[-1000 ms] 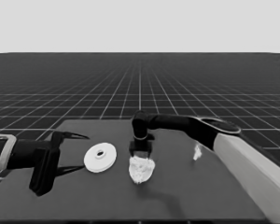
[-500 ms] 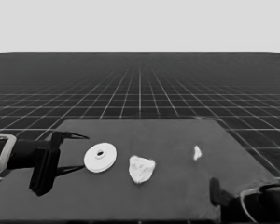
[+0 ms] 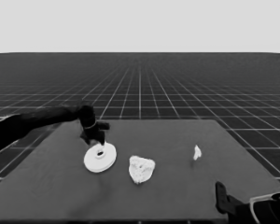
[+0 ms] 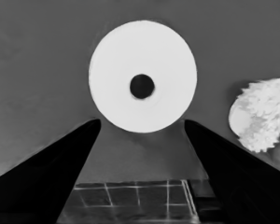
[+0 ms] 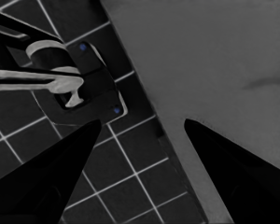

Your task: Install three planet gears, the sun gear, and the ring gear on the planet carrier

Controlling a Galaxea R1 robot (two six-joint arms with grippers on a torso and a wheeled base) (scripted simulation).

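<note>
My left gripper (image 3: 99, 140) is hanging over the larger round part (image 3: 100, 157), which is lying flat on the table (image 3: 177, 196) toward its left half. The left arm is coming in from the left edge and reaching across to it. In the left wrist view my two fingers (image 4: 60, 168) are standing wide apart, one tip on each side of the larger round part (image 4: 143, 76); they are just off its rim, gripping nothing. Its small dark centre hole is showing plainly.

Just to the right of it, apart from it, the smaller round part (image 3: 141, 168) is sitting near the table's middle with a lumpy toothed cluster of gears on top of it. I am not able to count the gears. The same cluster (image 4: 261, 114) is showing at the edge of the left wrist view, beyond one finger.

A thin white piece (image 3: 197, 152) is lying well apart, on the table's right half.

My right gripper (image 3: 221, 198) is parked at the lower right corner of the head view, off the near right corner of the table. Its fingers (image 5: 60, 172) are spread apart with nothing between them, over the table's corner and the floor grid. Dark machinery (image 5: 79, 84) with pale bands and small blue lights is showing past the table's edge there.
</note>
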